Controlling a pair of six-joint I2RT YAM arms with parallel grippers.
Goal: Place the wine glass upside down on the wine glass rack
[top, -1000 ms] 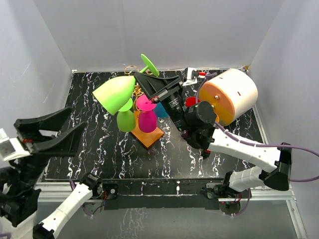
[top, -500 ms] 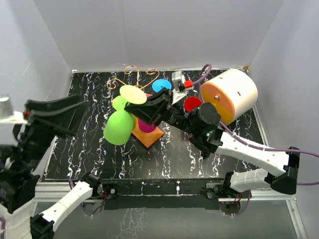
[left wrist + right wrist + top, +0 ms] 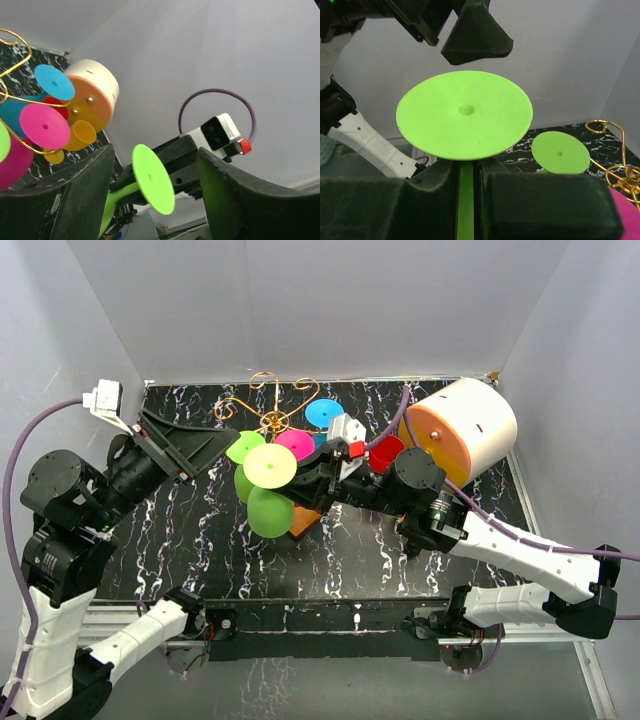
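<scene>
My right gripper (image 3: 292, 487) is shut on the stem (image 3: 465, 200) of a lime green wine glass (image 3: 270, 510). It holds the glass in the air, foot disc (image 3: 465, 115) up and bowl down, just in front of the wine glass rack (image 3: 272, 400). The rack's gold scroll arms carry a green (image 3: 243, 448), a pink (image 3: 296, 443) and a blue glass (image 3: 325, 412). My left gripper (image 3: 205, 440) is open and raised at the left. In the left wrist view its fingers (image 3: 65, 200) stand either side of the held glass's foot (image 3: 152, 179) without touching it.
A big white cylinder with an orange face (image 3: 460, 435) lies at the back right, a red cup (image 3: 386, 452) beside it. The rack's orange-brown base (image 3: 308, 522) sits mid-table. White walls close in the black marbled table (image 3: 200, 540).
My left arm has swung up from the left edge toward the held glass. My right gripper has brought the green glass down, closer to the rack, now foot-up.
</scene>
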